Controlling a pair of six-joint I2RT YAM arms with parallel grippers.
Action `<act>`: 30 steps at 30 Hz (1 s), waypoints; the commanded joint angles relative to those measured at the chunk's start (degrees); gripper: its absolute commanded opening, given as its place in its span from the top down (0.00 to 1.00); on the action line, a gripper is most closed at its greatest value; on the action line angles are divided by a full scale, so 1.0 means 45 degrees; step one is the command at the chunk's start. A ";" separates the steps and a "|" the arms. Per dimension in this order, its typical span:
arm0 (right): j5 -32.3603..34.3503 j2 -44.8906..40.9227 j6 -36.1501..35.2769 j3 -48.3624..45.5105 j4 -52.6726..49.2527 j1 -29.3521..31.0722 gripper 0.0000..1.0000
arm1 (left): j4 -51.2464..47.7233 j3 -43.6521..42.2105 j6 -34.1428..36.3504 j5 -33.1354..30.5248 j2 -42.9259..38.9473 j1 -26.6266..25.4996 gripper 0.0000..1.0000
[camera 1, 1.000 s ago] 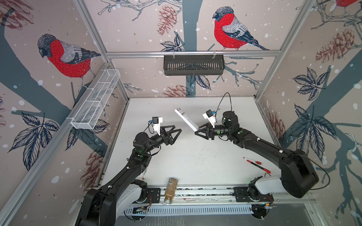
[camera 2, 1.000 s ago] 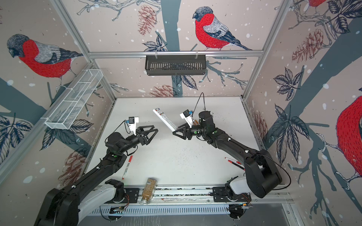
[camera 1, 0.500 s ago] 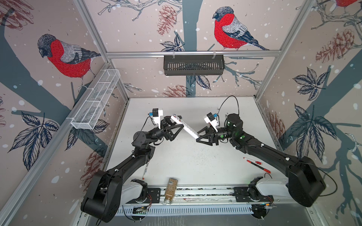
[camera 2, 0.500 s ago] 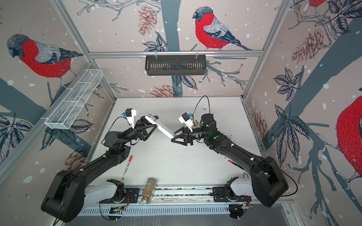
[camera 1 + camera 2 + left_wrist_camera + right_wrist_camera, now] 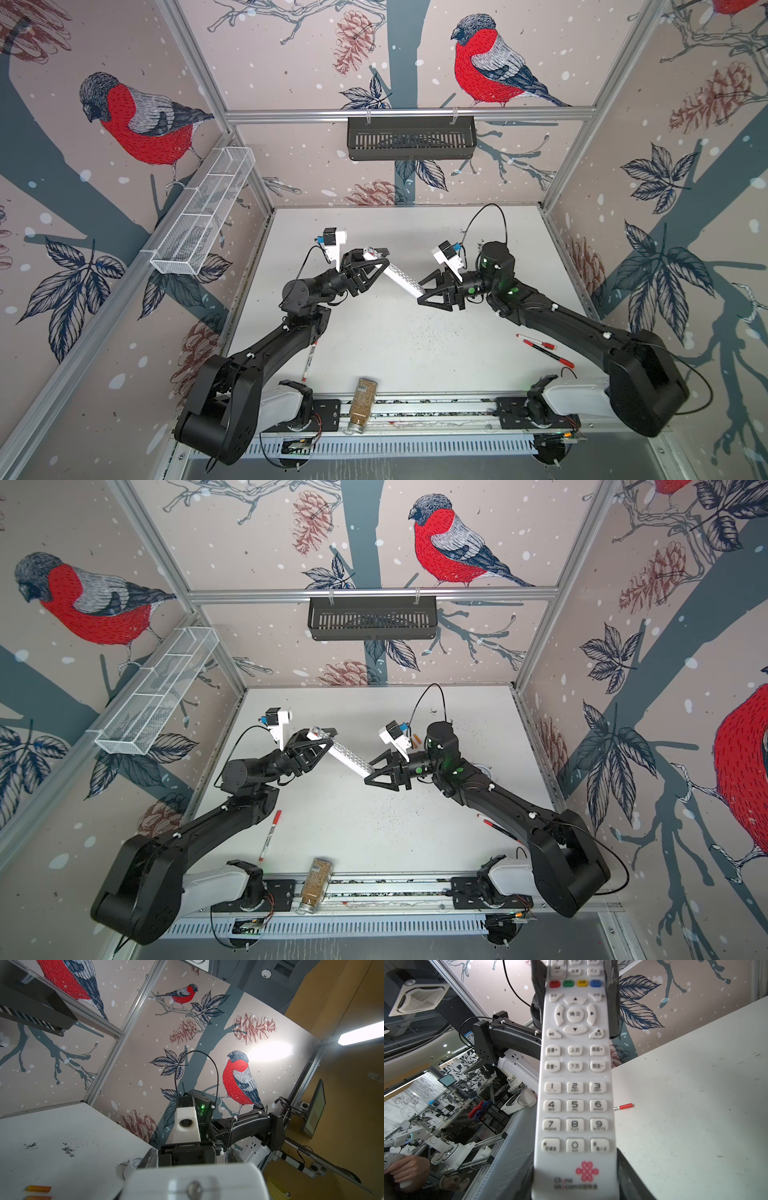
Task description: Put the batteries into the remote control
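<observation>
Contact shows at both ends of the remote control (image 5: 395, 277), which hangs clear of the white table (image 5: 395, 353) as a slanting bridge between the 2 arms in both top views. The left gripper (image 5: 380, 259) clamps the farther end. In the right wrist view its dark fingers (image 5: 538, 980) press on both long edges beside the row of 4 coloured keys. The right gripper (image 5: 422, 291) is closed on the nearer end, its jaws flanking the part with the red knot logo. The button face with its number keys fills that view, and the remote control is slightly blurred there. The batteries (image 5: 38, 1188), 2 orange cylinders, lie side by side on the table, apart from the remote control. In a top view they (image 5: 417, 741) show just behind the right arm's wrist camera. A round white alarm clock (image 5: 134, 1164) sits near them. 2 red-capped pens (image 5: 540, 345) lie by the right arm, 1 pen (image 5: 270, 835) by the left arm, and a spice jar (image 5: 363, 405) rests at the front rail.
</observation>
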 commanded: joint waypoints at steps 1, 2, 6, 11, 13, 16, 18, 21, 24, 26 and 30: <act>-0.0003 -0.0039 0.0041 0.0051 0.0293 0.0034 0.55 | 0.0517 0.0067 0.0452 0.0057 0.0022 0.0016 0.56; 0.0185 -0.0098 -0.0188 0.0104 -0.0027 0.0047 0.52 | 0.0399 0.0077 0.0495 0.0032 -0.0015 0.0030 0.57; 0.3069 -0.0528 -0.2933 0.0916 -0.3499 0.0588 0.27 | -0.1533 0.0247 0.1409 -0.0120 -0.0287 0.0052 0.58; 0.8953 -0.1234 -0.4637 0.1515 -0.5250 0.2307 0.19 | -0.5157 0.0623 0.3292 -0.0825 -0.1057 0.0029 0.60; 1.0330 -0.1258 -0.4752 0.1697 -0.5385 0.2701 0.19 | -0.6277 0.0768 0.3847 -0.1100 -0.1324 0.0032 0.60; 1.2194 -0.1120 -0.5079 0.2024 -0.5710 0.3205 0.21 | -0.7400 0.0998 0.4332 -0.1275 -0.1624 0.0034 0.60; 1.2975 -0.1005 -0.5305 0.2178 -0.5809 0.3438 0.29 | -0.7916 0.1099 0.4548 -0.1372 -0.1758 0.0017 0.60; 1.3452 -0.0905 -0.5623 0.2439 -0.6024 0.3653 0.36 | -0.8295 0.1141 0.4687 -0.1527 -0.1938 0.0029 0.60; 1.3895 -0.0333 -0.5883 0.2708 -0.6233 0.3858 0.39 | -0.8375 0.1150 0.4638 -0.1471 -0.1978 0.0033 0.59; 1.4174 -0.0124 -0.6020 0.2861 -0.6318 0.3955 0.43 | -0.8463 0.1177 0.4662 -0.1490 -0.1998 0.0008 0.60; 1.4233 0.0173 -0.6213 0.3074 -0.6381 0.4139 0.44 | -0.8433 0.1219 0.4600 -0.1378 -0.1913 -0.0005 0.59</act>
